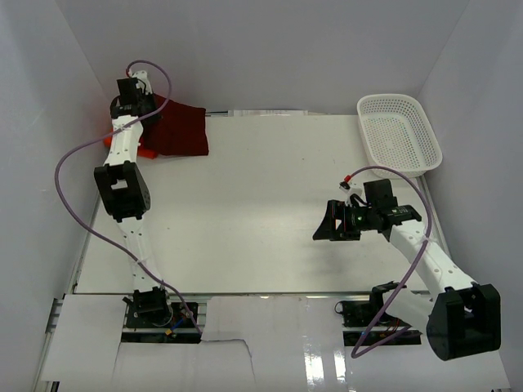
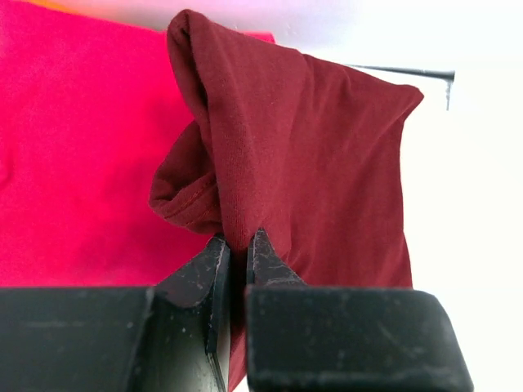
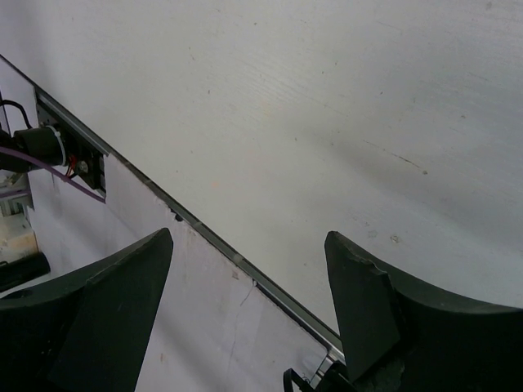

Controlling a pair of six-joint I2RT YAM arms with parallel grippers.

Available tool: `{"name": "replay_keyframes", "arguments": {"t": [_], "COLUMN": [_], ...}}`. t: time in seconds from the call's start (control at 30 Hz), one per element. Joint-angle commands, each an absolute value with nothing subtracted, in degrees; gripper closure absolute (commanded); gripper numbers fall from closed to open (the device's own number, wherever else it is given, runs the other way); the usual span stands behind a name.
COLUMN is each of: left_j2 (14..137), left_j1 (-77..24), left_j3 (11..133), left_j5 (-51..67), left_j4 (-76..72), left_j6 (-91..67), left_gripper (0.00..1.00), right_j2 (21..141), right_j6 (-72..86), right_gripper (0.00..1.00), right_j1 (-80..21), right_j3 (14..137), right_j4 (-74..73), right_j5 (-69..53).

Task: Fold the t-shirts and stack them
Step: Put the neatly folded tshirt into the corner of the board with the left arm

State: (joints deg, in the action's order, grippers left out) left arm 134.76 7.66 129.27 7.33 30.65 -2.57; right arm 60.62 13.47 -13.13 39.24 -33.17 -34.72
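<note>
A folded dark maroon t-shirt [image 1: 181, 131] hangs from my left gripper at the table's far left corner, above a bright crimson t-shirt [image 2: 73, 163]. A thin orange strip of cloth [image 2: 45, 4] shows beyond the crimson one. My left gripper [image 2: 239, 242] is shut on a raised fold of the maroon t-shirt [image 2: 310, 163], with cloth pinched between its tips. From above, the left gripper [image 1: 140, 102] sits over the t-shirts' left end. My right gripper [image 1: 325, 225] hovers open over bare table at mid right, with nothing between its fingers [image 3: 368, 302].
A white mesh basket [image 1: 399, 135] stands at the far right corner. White walls close in the table at the back and on both sides. The table's near edge [image 3: 245, 273] runs under the right arm.
</note>
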Motion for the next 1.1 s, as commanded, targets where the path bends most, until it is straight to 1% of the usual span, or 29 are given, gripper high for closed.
{"name": "replay_keyframes", "arguments": {"t": [0.0,0.13,0.33,0.67,1.07], "left_j2": [134.38,134.73,137.11,137.81,137.55], "left_j1": [8.79,11.07,13.53,17.22,18.98], "left_j3": [131.22,131.57,136.67,136.76,136.59], "left_j5": [10.62,12.56,13.89,13.71,13.89], "left_j4": [25.67,22.08,19.35,16.61,15.12], "left_j6": [-2.28,-3.33,-4.39,-5.71,-5.98], "left_gripper": [1.0,1.0,1.0,1.0,1.0], "right_j2": [61.61,63.28,65.21,68.11,69.96], "right_j6": [14.24,15.55,17.93,20.3,21.8], "right_gripper": [0.19,0.18,0.18,0.18,0.18], "right_j1": [-13.01,-13.36,-15.47,-19.07,-21.36], "right_j3": [41.92,42.36,42.98,43.51,43.42], "right_j4": [-34.28,-33.75,-32.34,-30.5,-28.65], "right_j5": [-34.72,-34.37,-33.14,-31.55,-31.46]}}
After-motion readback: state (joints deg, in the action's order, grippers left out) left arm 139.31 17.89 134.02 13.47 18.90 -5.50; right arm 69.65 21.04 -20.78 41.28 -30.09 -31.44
